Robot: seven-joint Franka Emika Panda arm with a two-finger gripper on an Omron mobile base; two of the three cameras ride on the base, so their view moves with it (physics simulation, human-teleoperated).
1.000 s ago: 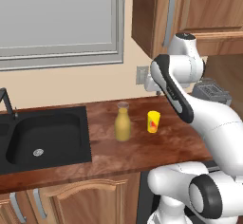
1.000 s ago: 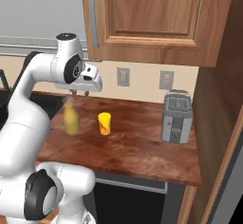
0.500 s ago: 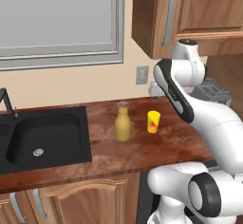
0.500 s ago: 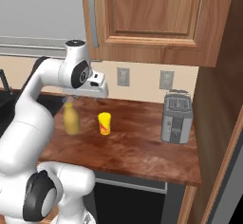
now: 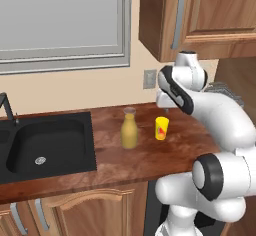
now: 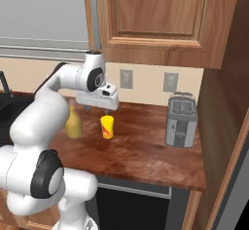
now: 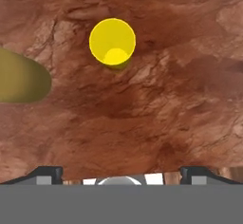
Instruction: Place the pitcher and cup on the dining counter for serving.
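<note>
Spanning the scene, the wood surface (image 5: 150, 155) carries a black sink (image 5: 45, 145) at one end and a toaster (image 6: 181, 121) at the other. Between them stand the pitcher (image 5: 129, 129) and, just beside it, the cup (image 5: 161, 128), both upright and apart. The pincer (image 6: 96, 108) hangs above them with jaws spread wide, holding nothing. In the hand view the cup (image 7: 112, 42) sits ahead of the fingertips (image 7: 45, 173), slightly left of centre, its mouth facing up; the pitcher (image 7: 21, 81) lies further left. Judging by this, the cup is the nearer target, needing a short advance before descending. Neither item has reached the dining counter yet.
</note>
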